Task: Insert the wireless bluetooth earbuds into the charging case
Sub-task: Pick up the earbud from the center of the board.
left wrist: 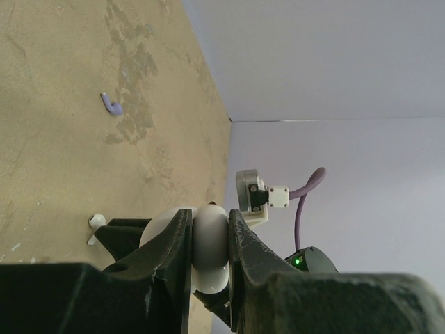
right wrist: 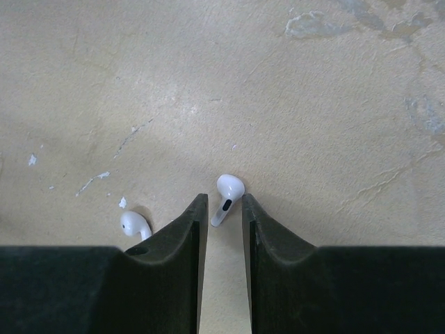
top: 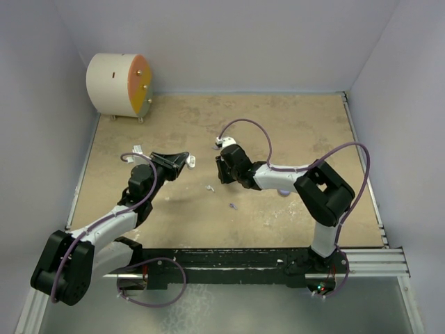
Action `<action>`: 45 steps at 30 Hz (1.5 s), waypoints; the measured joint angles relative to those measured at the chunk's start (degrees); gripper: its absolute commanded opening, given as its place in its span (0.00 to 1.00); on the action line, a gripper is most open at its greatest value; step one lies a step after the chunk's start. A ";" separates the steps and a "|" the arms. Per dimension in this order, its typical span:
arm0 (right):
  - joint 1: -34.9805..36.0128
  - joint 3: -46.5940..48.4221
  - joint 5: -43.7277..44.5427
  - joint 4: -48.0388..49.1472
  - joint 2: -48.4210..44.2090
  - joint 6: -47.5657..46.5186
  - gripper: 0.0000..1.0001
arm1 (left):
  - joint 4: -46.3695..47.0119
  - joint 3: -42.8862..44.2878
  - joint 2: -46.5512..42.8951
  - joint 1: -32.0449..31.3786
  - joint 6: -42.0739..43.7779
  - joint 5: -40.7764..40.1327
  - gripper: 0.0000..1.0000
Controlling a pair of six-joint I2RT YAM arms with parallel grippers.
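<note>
My left gripper (top: 182, 160) is shut on a round white charging case (left wrist: 208, 247), held above the table; the case also shows in the top view (top: 190, 161). My right gripper (right wrist: 221, 202) is low on the table, open, its jaws straddling a white earbud (right wrist: 229, 186) without clearly touching it. A second white earbud (right wrist: 133, 224) lies just left of the left finger. In the top view a white earbud (top: 208, 188) and a lilac earbud (top: 233, 206) lie between the arms. The left wrist view shows a lilac earbud (left wrist: 111, 104) and a white one (left wrist: 95, 223).
A white cylinder with an orange face (top: 118, 85) stands at the back left corner. A lilac round thing (top: 282, 193) peeks out under the right arm. Pale walls close the tan table (top: 292, 132) on three sides.
</note>
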 measured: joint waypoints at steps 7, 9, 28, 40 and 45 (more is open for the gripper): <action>-0.31 -0.26 0.00 -0.02 0.83 0.00 0.27 | 0.02 0.00 0.02 0.02 0.00 0.00 0.00; -0.39 -0.33 0.00 -0.04 0.83 0.02 0.27 | 0.02 0.00 0.02 0.02 0.00 0.00 0.00; -0.59 -0.33 -0.04 0.42 1.46 -0.04 0.09 | 0.09 0.00 0.20 0.04 0.00 0.02 0.00; -0.72 -3.72 0.20 3.78 -1.73 -0.81 0.00 | 0.28 -0.09 0.37 0.07 -0.15 0.22 0.00; -1.53 -11.34 0.28 13.66 -13.40 -3.39 0.00 | 1.18 -0.09 1.42 0.07 -0.85 1.11 0.00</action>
